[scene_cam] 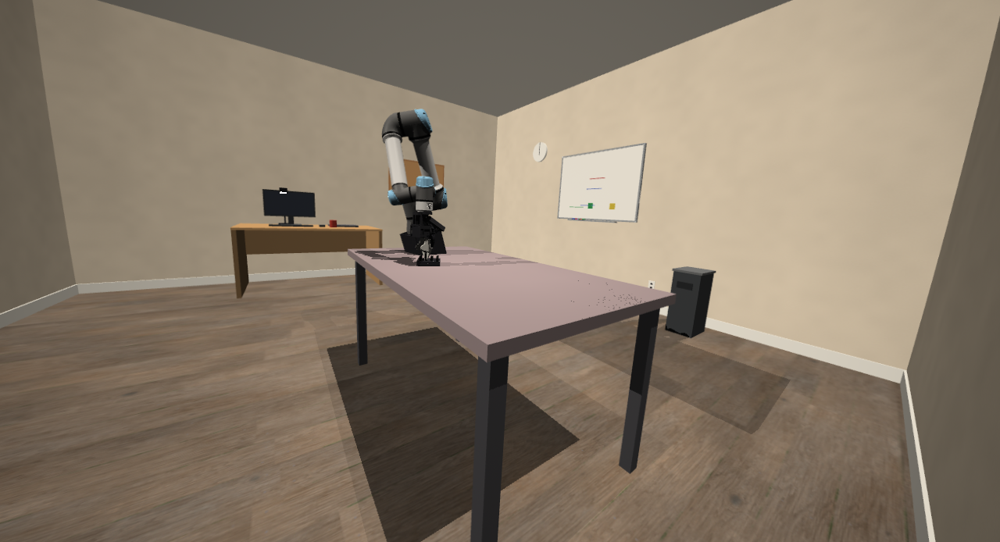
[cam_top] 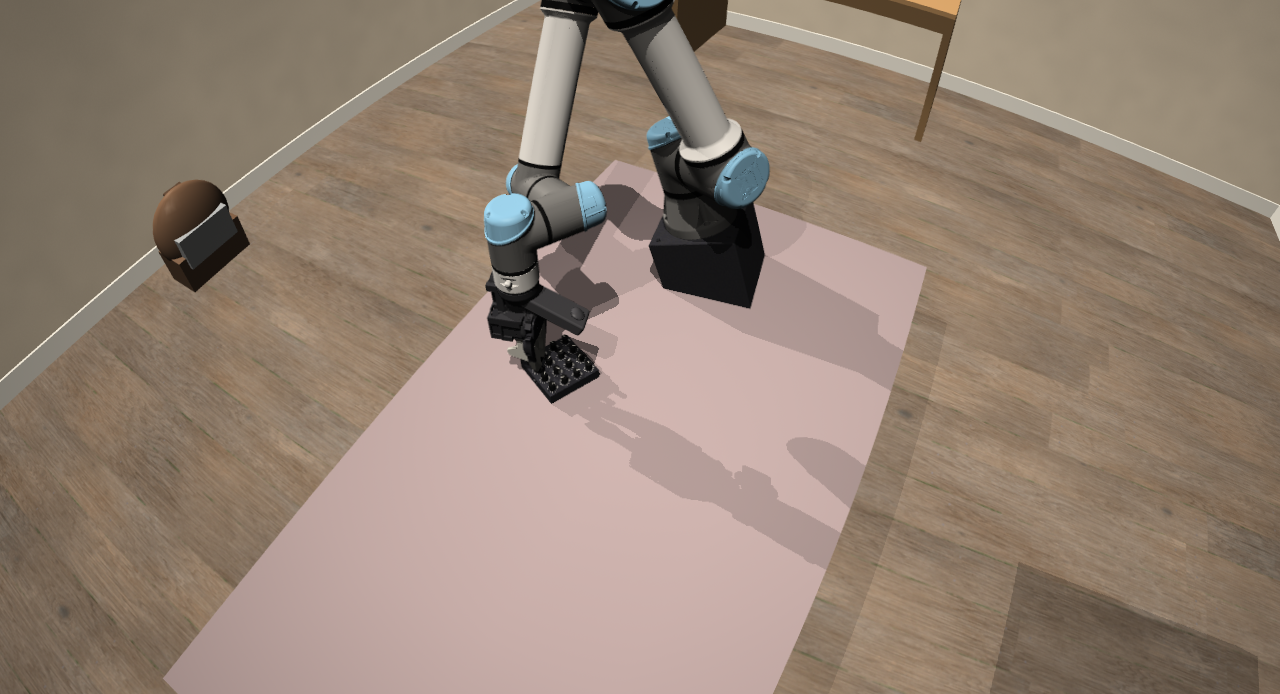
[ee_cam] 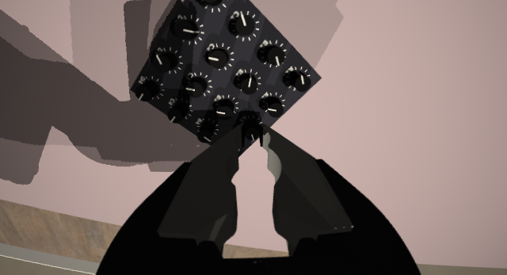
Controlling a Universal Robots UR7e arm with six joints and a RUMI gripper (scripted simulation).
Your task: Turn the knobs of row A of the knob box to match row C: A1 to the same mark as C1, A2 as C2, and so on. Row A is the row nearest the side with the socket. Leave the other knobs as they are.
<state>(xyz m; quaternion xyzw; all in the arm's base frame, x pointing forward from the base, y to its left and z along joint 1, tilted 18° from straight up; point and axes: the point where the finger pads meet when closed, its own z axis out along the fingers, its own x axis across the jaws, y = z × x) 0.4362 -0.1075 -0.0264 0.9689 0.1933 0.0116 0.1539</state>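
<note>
The black knob box (cam_top: 577,385) (scene_cam: 428,263) (ee_cam: 245,58) lies on the pink table top, its top edge cut off in the wrist view. My gripper (cam_top: 535,366) (scene_cam: 425,255) (ee_cam: 251,126) is shut on knob A3, whose pointer aims down and slightly right in the wrist view. There, knob A1 (ee_cam: 303,82) and knob C1 (ee_cam: 244,25) point up and slightly left. Knob A2 (ee_cam: 274,108) and knob C2 (ee_cam: 218,58) point left. Knob C3 (ee_cam: 196,87) points left, knob C4 (ee_cam: 176,115) lower left. Knob A4 is hidden by the left jaw.
The arm's black base block (cam_top: 707,269) stands on the table top (cam_top: 501,511) (scene_cam: 503,294) behind the box. Rows B and D stand close around rows A and C. The table's edge (cam_top: 358,446) runs left of the box. Arm shadows darken part of the box.
</note>
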